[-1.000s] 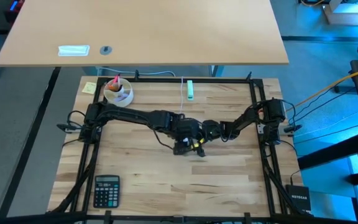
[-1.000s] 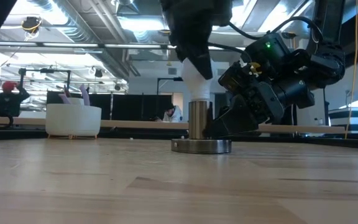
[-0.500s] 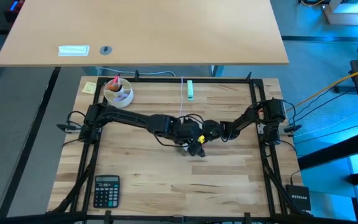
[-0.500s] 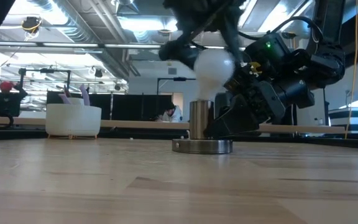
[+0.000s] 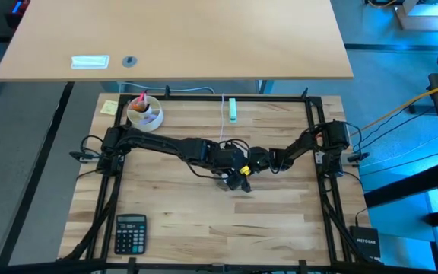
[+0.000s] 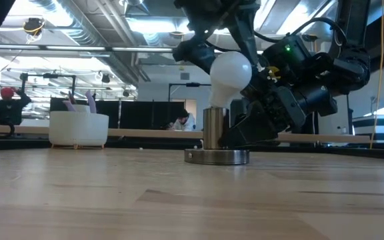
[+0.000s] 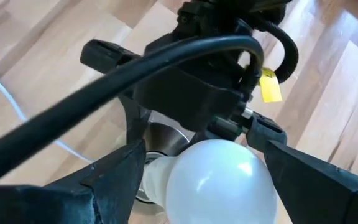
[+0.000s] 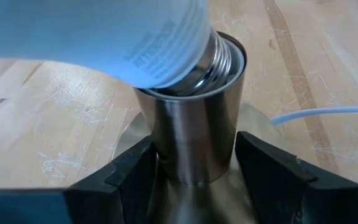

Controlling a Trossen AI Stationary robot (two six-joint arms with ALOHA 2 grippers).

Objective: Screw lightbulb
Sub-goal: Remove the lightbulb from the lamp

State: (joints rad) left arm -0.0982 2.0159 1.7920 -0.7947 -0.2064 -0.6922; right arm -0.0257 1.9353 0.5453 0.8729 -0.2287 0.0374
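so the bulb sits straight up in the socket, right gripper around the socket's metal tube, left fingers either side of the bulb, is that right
Not quite: the bulb is tilted in the socket, its threads riding crooked at the rim, as the right wrist view shows. The rest holds: the right gripper brackets the metal tube, and the left gripper has its fingers on either side of the bulb.

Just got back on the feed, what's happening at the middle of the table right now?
The white frosted lightbulb sits tilted in the upright metal socket tube, its screw base only partly in. The left gripper straddles the bulb's head with fingers standing apart from the glass, not clamped. The right gripper brackets the socket tube low down, near its round base, steadying it.
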